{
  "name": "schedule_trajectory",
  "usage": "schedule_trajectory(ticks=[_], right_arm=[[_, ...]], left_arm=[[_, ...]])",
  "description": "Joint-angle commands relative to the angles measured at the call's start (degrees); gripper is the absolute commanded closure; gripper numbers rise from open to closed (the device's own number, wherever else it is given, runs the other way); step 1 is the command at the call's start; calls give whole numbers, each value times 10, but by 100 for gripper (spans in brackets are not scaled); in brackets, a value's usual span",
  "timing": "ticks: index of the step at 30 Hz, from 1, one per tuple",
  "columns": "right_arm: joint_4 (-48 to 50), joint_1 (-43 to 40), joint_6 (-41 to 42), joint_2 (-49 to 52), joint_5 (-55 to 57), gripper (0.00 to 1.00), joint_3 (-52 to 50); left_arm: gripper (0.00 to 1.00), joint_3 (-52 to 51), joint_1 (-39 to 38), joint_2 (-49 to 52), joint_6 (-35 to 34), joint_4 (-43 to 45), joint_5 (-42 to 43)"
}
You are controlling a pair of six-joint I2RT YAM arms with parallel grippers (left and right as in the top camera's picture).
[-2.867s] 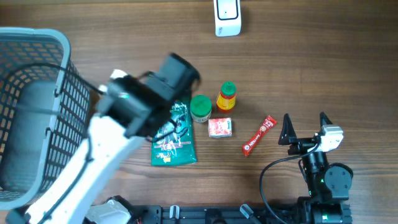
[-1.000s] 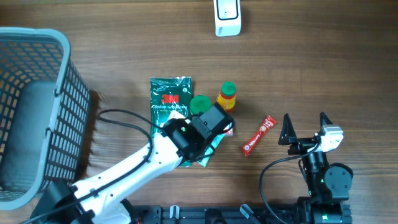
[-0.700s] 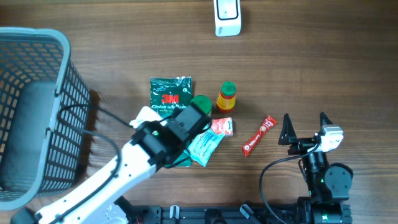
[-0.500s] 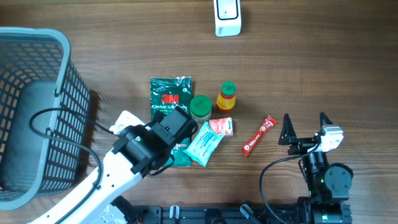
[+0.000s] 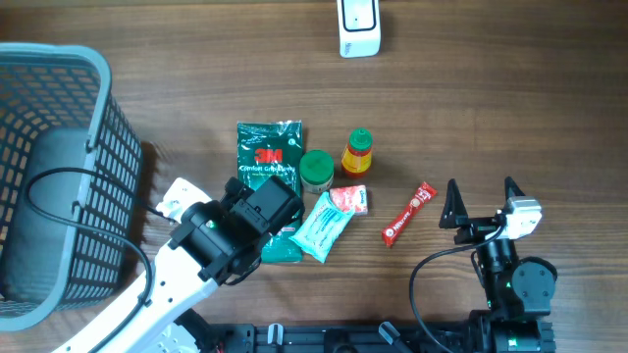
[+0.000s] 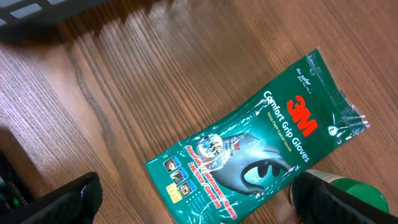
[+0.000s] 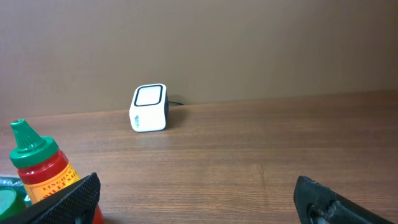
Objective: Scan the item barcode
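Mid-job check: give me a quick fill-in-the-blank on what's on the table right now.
The green glove packet carries the red brand mark ___. The squeeze bottle has a ___ cap. The basket stands on the ___ side of the table. The fingers of the right gripper are ___.
Missing words: 3M; green; left; open.

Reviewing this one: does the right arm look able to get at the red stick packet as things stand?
Probably yes. The right gripper is open, and the red stick packet lies flat close beside it, with nothing between them.
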Motion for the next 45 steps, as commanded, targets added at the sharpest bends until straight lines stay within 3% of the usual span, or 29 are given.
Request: schedule_trajectory(ticks=[1,8,10,21,23,25,29,32,35,41,45], right_arm=[[1,2,-5,1,5,0,0],[2,2,9,1,3,0,0],[2,2,52,1,3,0,0],[2,2,681,1,6,0,0],[2,2,738,1,7,0,0],[2,2,714,1,0,0,0],[12,2,516,9,-118,0,0],[12,2,508,23,-144,0,3],[12,2,506,40,-155,0,16],[34,2,461,127,-182,0,56],[98,2,463,209,-220,0,85]], left_arm=[[0,0,3,-5,3,-3,-17],[0,0,3,-5,3,-2,-17],[0,0,3,-5,3,0,-17],[0,0,3,-5,3,2,-17],[0,0,3,-5,3,2,-17],[0,0,3,-5,3,2,-17],[0,0,3,-5,-3,23,-18],[0,0,6,-5,-1,32,-60],[0,1,48,-17,-1,-18,-71],[0,1,235,-130,1,-83,-14],[0,1,280,-181,1,-85,-9]])
